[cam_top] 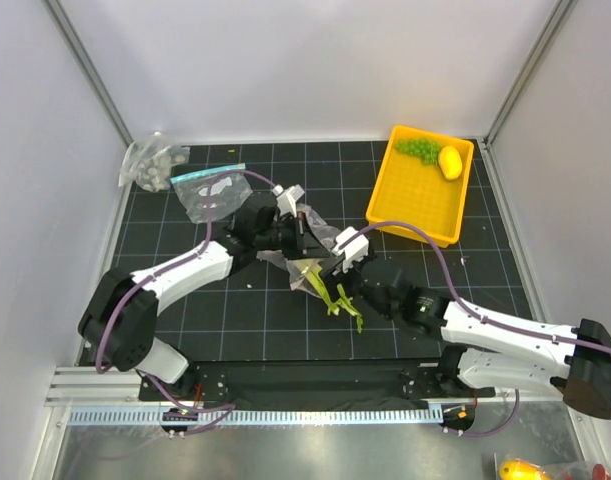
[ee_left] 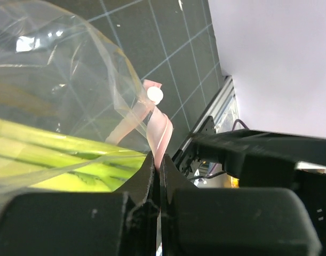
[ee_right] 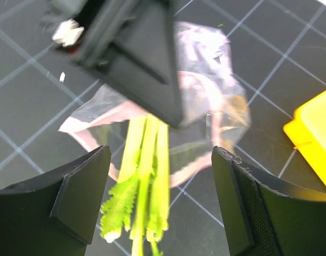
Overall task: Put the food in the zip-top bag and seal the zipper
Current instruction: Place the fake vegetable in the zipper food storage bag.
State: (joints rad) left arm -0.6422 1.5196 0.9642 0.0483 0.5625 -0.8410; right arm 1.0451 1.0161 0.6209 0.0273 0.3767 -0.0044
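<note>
Left gripper (cam_top: 303, 226) and right gripper (cam_top: 332, 268) meet at the bag (cam_top: 323, 239), celery (cam_top: 340, 300) leaves poking out nearward, while grapes (cam_top: 418, 149) and lemon (cam_top: 450, 161) lie in the tray (cam_top: 410, 215)

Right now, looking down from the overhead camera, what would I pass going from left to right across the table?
A bunched clear dotted bag → clear bag with light-blue strip → celery poking from the zip-top bag → yellow tray, holding grapes, then lemon.
</note>
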